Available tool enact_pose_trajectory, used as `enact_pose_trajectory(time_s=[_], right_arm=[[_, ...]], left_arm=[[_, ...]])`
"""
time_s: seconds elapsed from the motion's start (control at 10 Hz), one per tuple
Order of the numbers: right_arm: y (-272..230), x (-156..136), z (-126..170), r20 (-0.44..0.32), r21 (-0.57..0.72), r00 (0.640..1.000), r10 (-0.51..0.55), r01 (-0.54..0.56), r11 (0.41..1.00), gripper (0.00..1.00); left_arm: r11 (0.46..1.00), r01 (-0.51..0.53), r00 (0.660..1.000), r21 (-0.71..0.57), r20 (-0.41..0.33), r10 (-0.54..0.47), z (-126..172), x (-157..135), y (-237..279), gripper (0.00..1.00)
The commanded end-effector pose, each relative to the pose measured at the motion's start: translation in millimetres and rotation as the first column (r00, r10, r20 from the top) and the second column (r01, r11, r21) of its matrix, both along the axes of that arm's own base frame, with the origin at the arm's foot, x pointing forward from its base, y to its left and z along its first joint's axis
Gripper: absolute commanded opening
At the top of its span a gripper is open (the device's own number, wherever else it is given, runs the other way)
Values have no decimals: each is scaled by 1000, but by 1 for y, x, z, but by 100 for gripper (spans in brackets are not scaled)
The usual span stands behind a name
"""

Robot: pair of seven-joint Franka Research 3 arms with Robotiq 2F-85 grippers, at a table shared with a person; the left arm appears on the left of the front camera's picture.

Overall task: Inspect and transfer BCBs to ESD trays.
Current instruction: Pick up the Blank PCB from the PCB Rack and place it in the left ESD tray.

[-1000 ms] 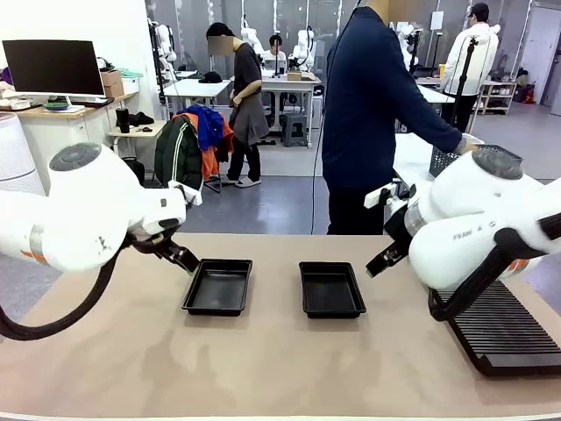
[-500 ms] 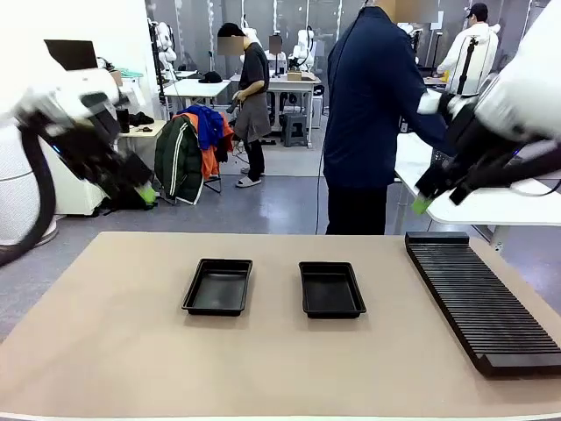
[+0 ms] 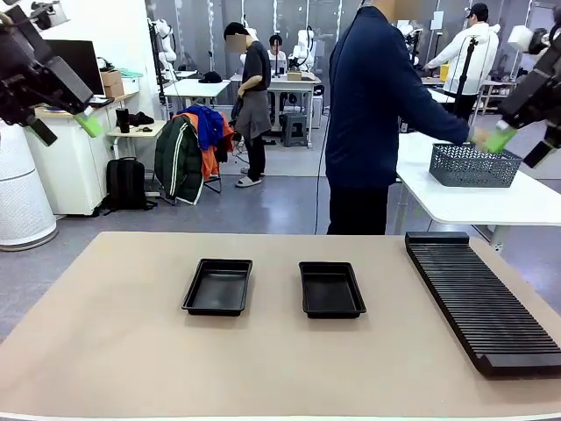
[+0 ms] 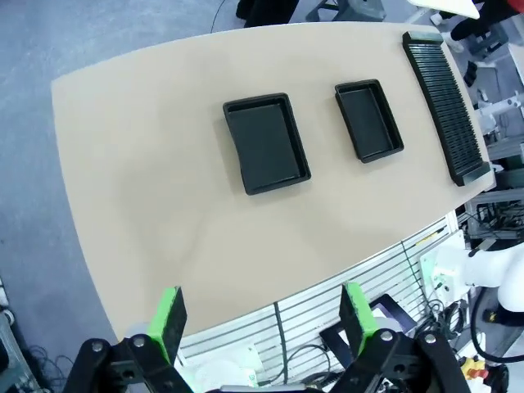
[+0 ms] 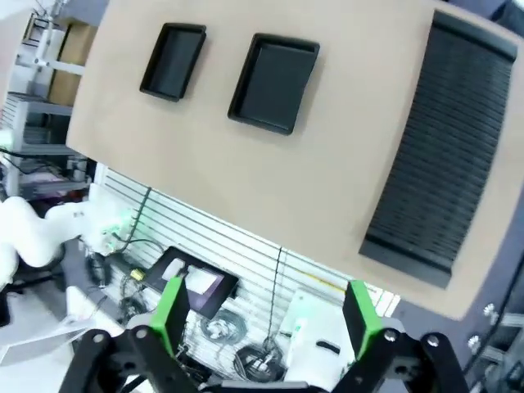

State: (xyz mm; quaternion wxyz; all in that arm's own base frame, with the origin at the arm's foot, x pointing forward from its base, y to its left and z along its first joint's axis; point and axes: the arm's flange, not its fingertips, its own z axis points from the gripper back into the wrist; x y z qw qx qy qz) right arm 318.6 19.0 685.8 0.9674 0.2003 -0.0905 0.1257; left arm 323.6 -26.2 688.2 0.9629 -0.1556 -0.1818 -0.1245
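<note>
Two empty black ESD trays lie side by side mid-table: the left tray (image 3: 218, 286) and the right tray (image 3: 331, 288). The BCBs are out of view. My left gripper (image 3: 63, 130) hangs open high at the upper left, far above the table. High at the upper right, my right gripper (image 3: 517, 147) is open too. From above, the left wrist view has both trays (image 4: 266, 143) (image 4: 369, 120) beyond my open left gripper (image 4: 262, 315). The right wrist view looks down on the trays (image 5: 173, 61) (image 5: 274, 82) past my open right gripper (image 5: 266, 315). Nothing sits between either pair of fingers.
A long black ribbed rack (image 3: 480, 303) lies along the table's right side. A person in dark blue (image 3: 372, 114) stands at the far edge, one hand reaching to a grey mesh basket (image 3: 474, 165) on a white side table. The tan tabletop (image 3: 280, 368) is bare in front.
Both arms have risen from low over the table, beside the trays, up and outward to the picture's top corners. Trays and rack have not moved.
</note>
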Motion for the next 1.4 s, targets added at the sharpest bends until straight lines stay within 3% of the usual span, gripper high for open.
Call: enact_pose_trajectory(time_s=[0.0,0.3,0.7,0.9,1.3], right_arm=[[-22,13,13,-48,70,998,-36,39,997,100],[-64,11,27,-49,110,996,-79,84,990,100],[-109,-2,48,24,109,987,-156,152,982,100],[-123,-12,67,103,128,983,-153,139,982,100],[-138,-11,78,129,138,974,-188,170,976,100]], left_arm=[[995,-35,999,-88,-33,32,-2,-2,8,100],[975,-61,998,-211,-26,57,7,-19,32,100],[972,-65,997,-225,22,72,27,-38,36,100],[964,-54,993,-262,90,80,38,-47,39,100],[964,-101,990,-248,72,122,38,-57,43,100]])
